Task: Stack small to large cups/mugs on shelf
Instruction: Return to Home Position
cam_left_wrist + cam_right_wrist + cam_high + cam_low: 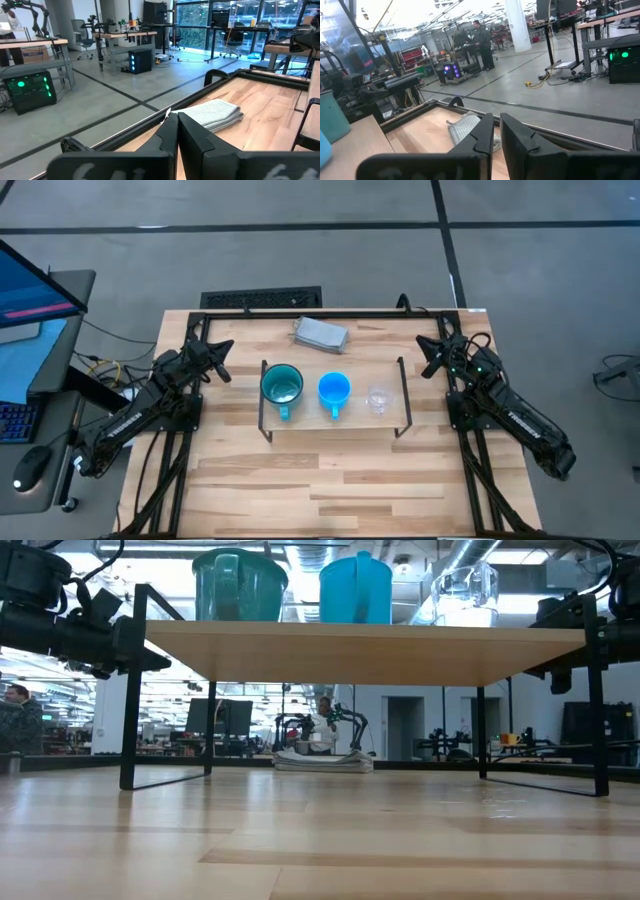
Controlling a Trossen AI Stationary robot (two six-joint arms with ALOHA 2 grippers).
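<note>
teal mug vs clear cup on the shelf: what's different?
The teal mug is opaque; the clear cup is see-through. The teal mug is plainly wider than the clear cup. On the shelf, the teal mug stands at the left-arm end, the clear cup at the right-arm end. Both stand upright.

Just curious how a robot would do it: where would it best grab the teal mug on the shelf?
Probably its rim on the side away from the blue mug, coming straight down: the teal mug stands upright, open-topped, on the shelf, with its handle pointing away from the grey cloth. The left gripper waits nearest.
</note>
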